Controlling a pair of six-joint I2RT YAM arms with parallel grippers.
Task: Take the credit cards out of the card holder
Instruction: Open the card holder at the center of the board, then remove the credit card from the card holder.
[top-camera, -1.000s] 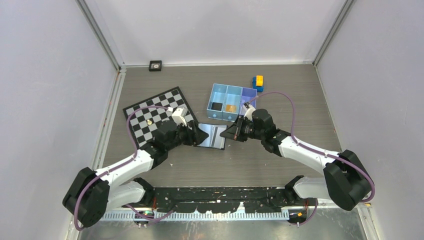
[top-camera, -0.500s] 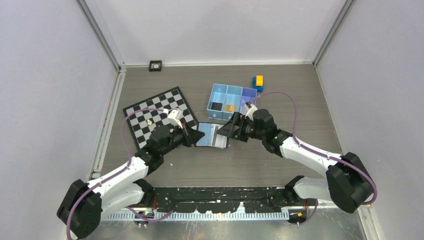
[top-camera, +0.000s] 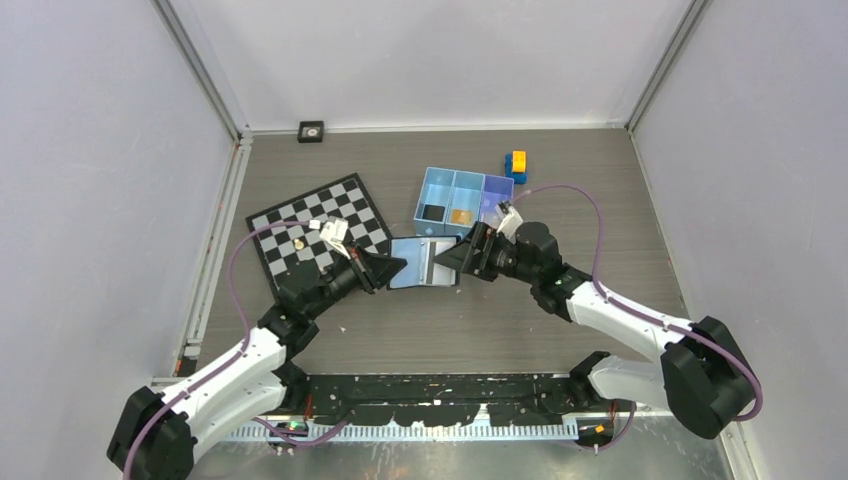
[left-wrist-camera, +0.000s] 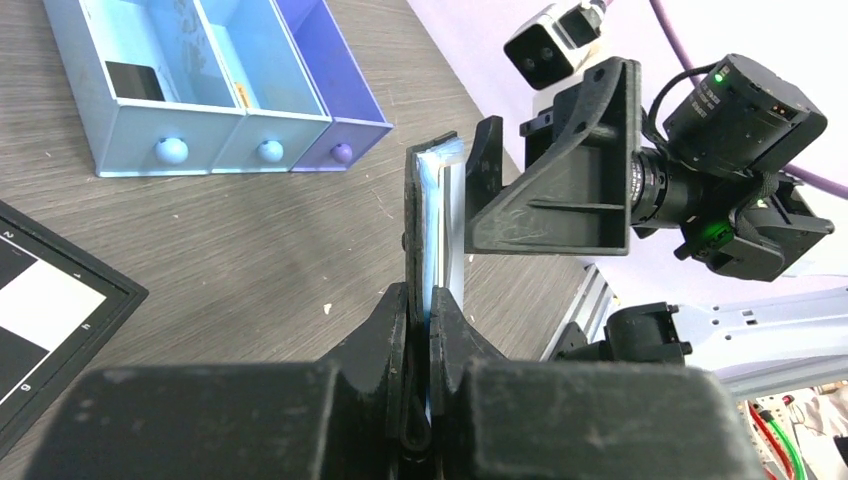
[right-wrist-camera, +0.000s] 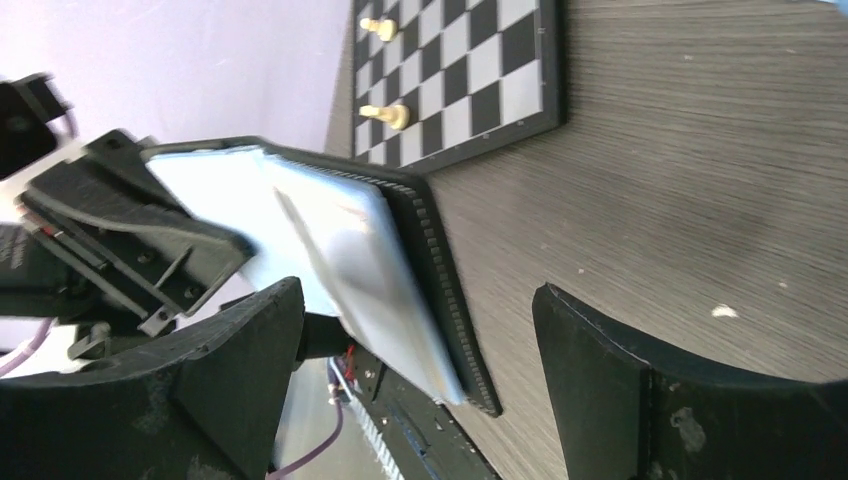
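Observation:
The black card holder (top-camera: 422, 262) hangs well above the table between both arms, partly unfolded, its pale bluish-silver inner faces (right-wrist-camera: 350, 270) showing. My left gripper (top-camera: 385, 268) is shut on its left edge (left-wrist-camera: 432, 210), the fingertips (left-wrist-camera: 400, 300) pinching the folded black cover. On the other side my right gripper (top-camera: 457, 258) is open, and its fingers (right-wrist-camera: 230, 390) straddle the holder's right edge without touching it. I cannot tell any credit card apart from the pale faces inside. A gold-orange flat piece (top-camera: 461, 216), seemingly a credit card, lies in the tray's middle compartment.
The light-blue three-compartment tray (top-camera: 450, 183) stands just behind the holder, with a black piece (top-camera: 432, 212) in its left compartment. A chessboard (top-camera: 300, 215) with small pieces lies at the left. Yellow-and-blue blocks (top-camera: 516, 165) sit behind the tray.
My left gripper has shut on the holder's left edge and my right gripper has let go and opened. The left arm has risen; the holder sits higher.

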